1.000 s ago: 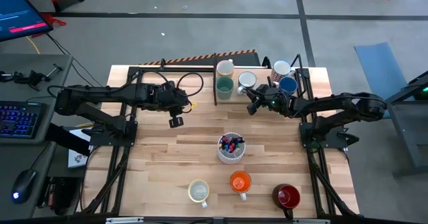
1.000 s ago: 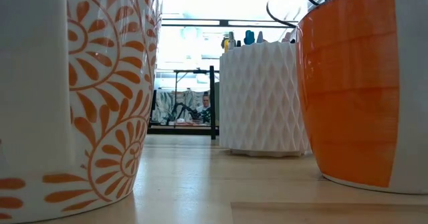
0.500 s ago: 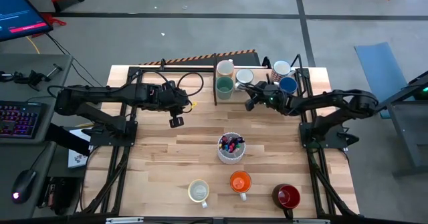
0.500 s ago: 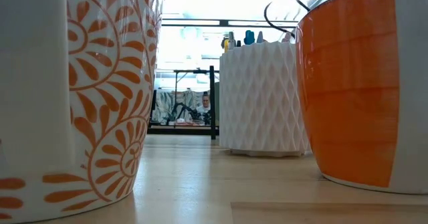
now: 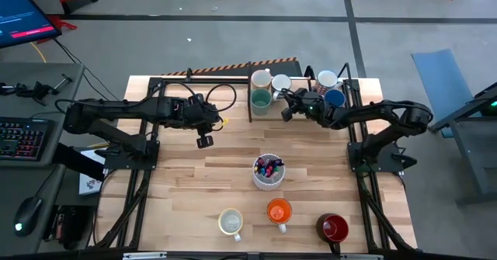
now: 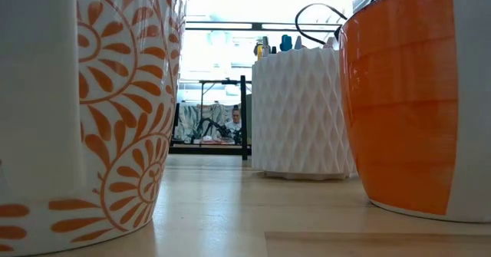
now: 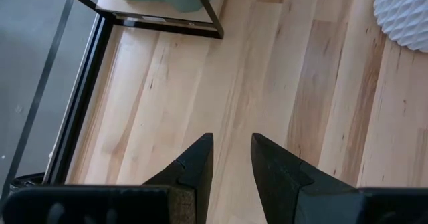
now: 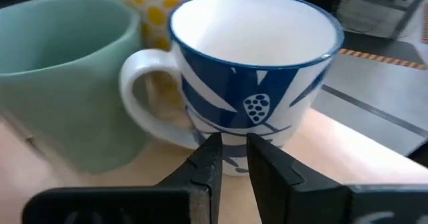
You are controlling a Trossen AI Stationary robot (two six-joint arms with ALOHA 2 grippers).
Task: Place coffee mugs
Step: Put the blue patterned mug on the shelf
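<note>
The table (image 5: 225, 182) carries a black rack frame (image 5: 249, 97) along its far edge, and that crowded spot is where trouble looks likeliest. The right gripper (image 5: 286, 105) pushes a white mug with a blue pattern (image 8: 257, 83), its fingers nearly closed against the lower wall just beside the handle. The green mug (image 8: 63, 83) stands close by, with a yellow-dotted mug (image 8: 157, 23) right behind. As I judge it, a small sideways push could knock a neighbour, or the smooth wall could slip off the fingertips.

The pen cup (image 5: 268, 171) stands mid-table, well apart. Three mugs wait near the front edge: a cream one (image 5: 231, 222), an orange one (image 5: 279, 211) and a dark red one (image 5: 332, 228). The left gripper (image 7: 231, 167) hovers over bare wood, fingers narrowly apart, holding nothing.
</note>
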